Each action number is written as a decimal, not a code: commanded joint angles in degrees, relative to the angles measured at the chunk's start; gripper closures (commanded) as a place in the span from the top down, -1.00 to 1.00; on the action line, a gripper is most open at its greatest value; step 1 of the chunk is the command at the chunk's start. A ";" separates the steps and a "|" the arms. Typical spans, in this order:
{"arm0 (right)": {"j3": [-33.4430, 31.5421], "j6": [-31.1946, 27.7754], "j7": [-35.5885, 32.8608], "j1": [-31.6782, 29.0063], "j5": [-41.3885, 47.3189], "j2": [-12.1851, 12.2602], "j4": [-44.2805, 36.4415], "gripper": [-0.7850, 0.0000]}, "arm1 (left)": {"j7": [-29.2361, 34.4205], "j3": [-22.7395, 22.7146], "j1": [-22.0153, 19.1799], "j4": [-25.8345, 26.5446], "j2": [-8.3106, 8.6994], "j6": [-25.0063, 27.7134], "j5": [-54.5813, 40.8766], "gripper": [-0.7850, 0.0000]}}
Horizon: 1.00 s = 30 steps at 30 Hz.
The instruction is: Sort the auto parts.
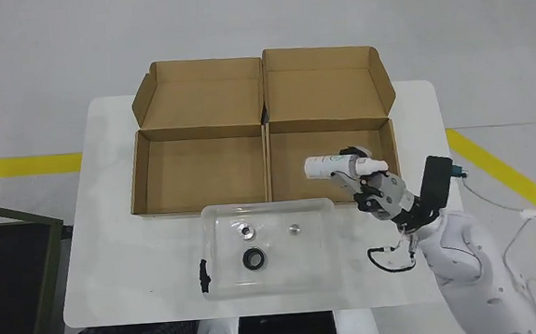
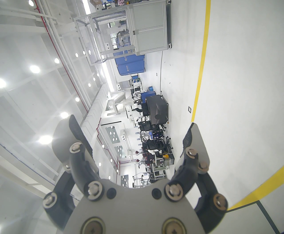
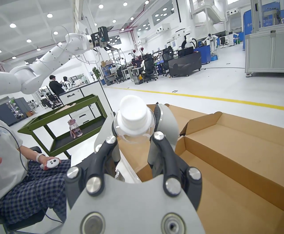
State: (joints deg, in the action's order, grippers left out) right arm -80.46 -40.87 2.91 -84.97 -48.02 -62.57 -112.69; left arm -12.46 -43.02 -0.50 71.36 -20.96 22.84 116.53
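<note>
**Right gripper has the white bottle over the right box**

The right gripper (image 3: 135, 133) is clamped on a small white bottle (image 3: 133, 110), with the fingers pinching it just below the cap. The bottle lies sideways above the right box (image 1: 292, 170), over that box's middle, towards the tabletop's right edge. The left gripper (image 2: 133, 128) is raised well off the tabletop, jaws wide apart, nothing btwn them.

Handling: we judge the bottle light, thin-walled plastic, smooth & round. It could twist or slip in the pads, and too hard a squeeze may dent the wall. The neck/shoulder is prob. the stiffest spot to hold, approx. where it's held now.

Containers:
- **Right box:** lid folded back towards the far edge. We see only bare cardboard floor, though part is hidden under the gripper.
- **Left box (image 1: 203, 176):** touching the right one, lid back too, bare cardboard floor.
- **Clear tray (image 1: 221, 264):** at the tabletop's front edge, just in front of both boxes. It holds a metal ring (image 1: 245, 231), a small metal part (image 1: 294, 228) and a black ring (image 1: 253, 258).
- **Black part (image 1: 204, 276):** sits at the tray's left wall; we can't tell if it's inside or outside
</note>
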 commanded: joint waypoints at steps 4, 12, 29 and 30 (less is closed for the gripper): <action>-0.21 2.55 -2.90 0.09 -7.39 0.11 -2.25 -1.00 | 0.00 0.00 0.00 0.00 0.00 0.00 0.00 1.00; 2.97 8.56 -9.25 2.94 -17.48 -0.11 -1.89 -1.00 | 0.00 0.00 0.00 0.00 0.00 0.00 0.00 1.00; 13.13 14.11 -17.83 16.80 -23.48 -1.92 8.62 -1.00 | 0.00 0.00 0.00 0.00 0.00 0.00 0.00 1.00; 13.68 14.26 -18.20 17.64 -23.49 -2.06 9.25 -1.00 | 0.00 0.00 0.00 0.00 0.00 0.00 0.00 1.00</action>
State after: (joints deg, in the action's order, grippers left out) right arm -67.16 -26.72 -15.00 -68.00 -71.50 -64.55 -103.92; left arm -12.46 -43.02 -0.50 71.36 -20.96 22.84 116.53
